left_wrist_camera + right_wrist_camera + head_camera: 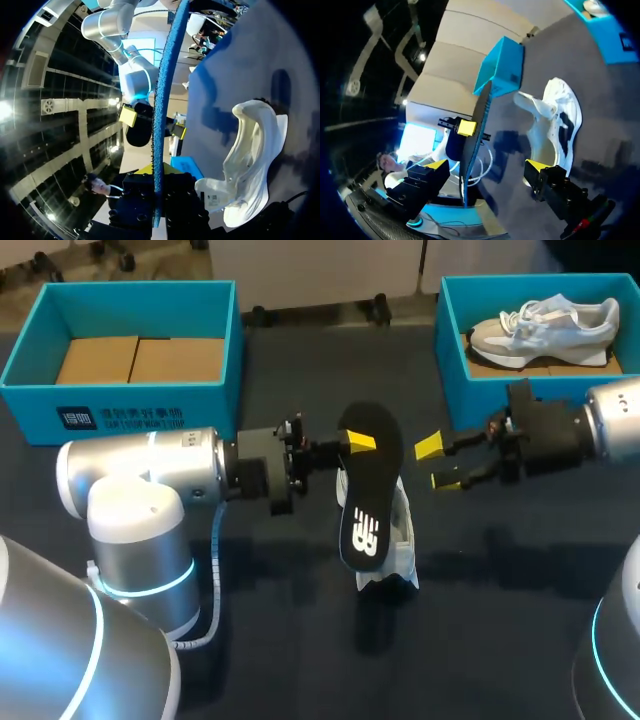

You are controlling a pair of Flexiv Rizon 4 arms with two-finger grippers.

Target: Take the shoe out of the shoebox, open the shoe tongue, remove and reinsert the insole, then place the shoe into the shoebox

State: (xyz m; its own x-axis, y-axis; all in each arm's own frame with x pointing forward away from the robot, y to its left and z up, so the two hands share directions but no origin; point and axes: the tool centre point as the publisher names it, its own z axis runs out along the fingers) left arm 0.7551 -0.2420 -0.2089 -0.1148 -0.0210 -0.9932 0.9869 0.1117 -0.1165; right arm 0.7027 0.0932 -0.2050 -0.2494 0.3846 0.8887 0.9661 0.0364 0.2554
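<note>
My left gripper (350, 445) is shut on the top end of a black insole (365, 500), which hangs over the table's middle. In the left wrist view the insole (162, 90) shows edge-on, its blue rim running up from between my fingers (156, 175). The white shoe (405, 540) lies on the dark table just under and behind the insole, and shows beside it in the left wrist view as the shoe (250, 160). My right gripper (437, 463) stands open just right of the insole, touching nothing. Its own view has the insole (475, 140) ahead between its spread fingers (487, 165), the shoe (555, 120) to the right of it.
A blue shoebox (120, 405) with only a cardboard bottom stands at the back left. At the back right, a second blue box (450, 350) holds another pale shoe (545, 325). Bare dark tabletop (480, 640) lies in front.
</note>
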